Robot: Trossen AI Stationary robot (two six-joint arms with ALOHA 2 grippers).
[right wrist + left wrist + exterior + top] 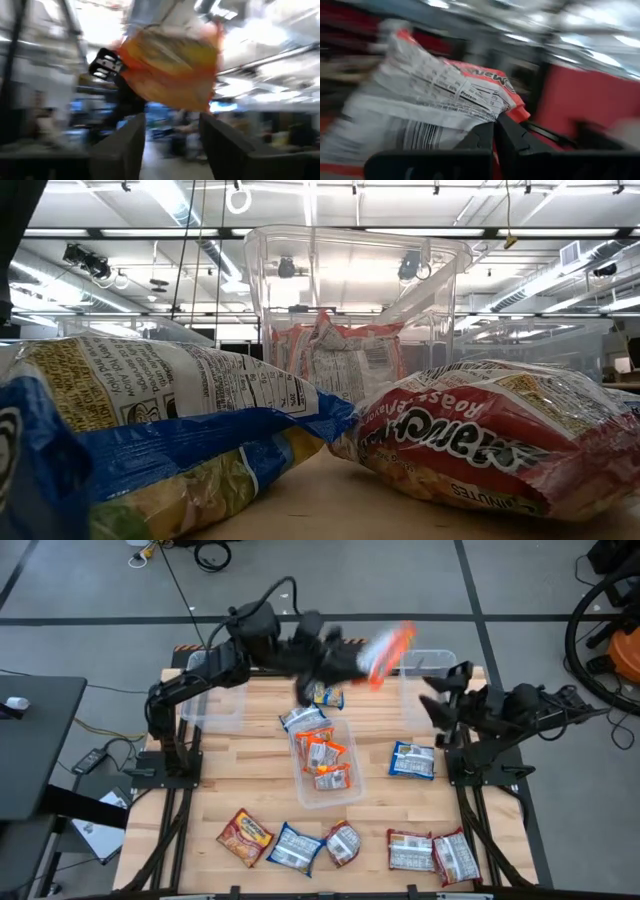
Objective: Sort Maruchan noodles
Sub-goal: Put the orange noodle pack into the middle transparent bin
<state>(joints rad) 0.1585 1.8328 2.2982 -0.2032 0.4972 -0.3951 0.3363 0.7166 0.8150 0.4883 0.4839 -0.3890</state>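
Observation:
My left gripper (352,662) reaches across the far side of the table, shut on an orange noodle packet (390,648) in the air beside the far right clear bin (432,665). The right wrist view shows that orange packet (170,70) ahead of my open right gripper (172,145), which hovers by the right bin (437,698) and touches nothing. The centre bin (350,790) holds orange packets (322,752). Blue packets (412,760) and dark red packets (410,850) lie flat on the wood. My left gripper pinches the orange packet between its two shut fingers (506,132) at one edge (490,114). It points roughly level toward the table's right. The packet is lifted clear of the table and sticks out tilted beyond the fingertips.
A third clear bin (215,690) stands at the far left. Two blue packets (325,695) lie just beyond the centre bin. Along the near edge lie a red-orange packet (245,837), a blue one (150,440) and red ones (490,435).

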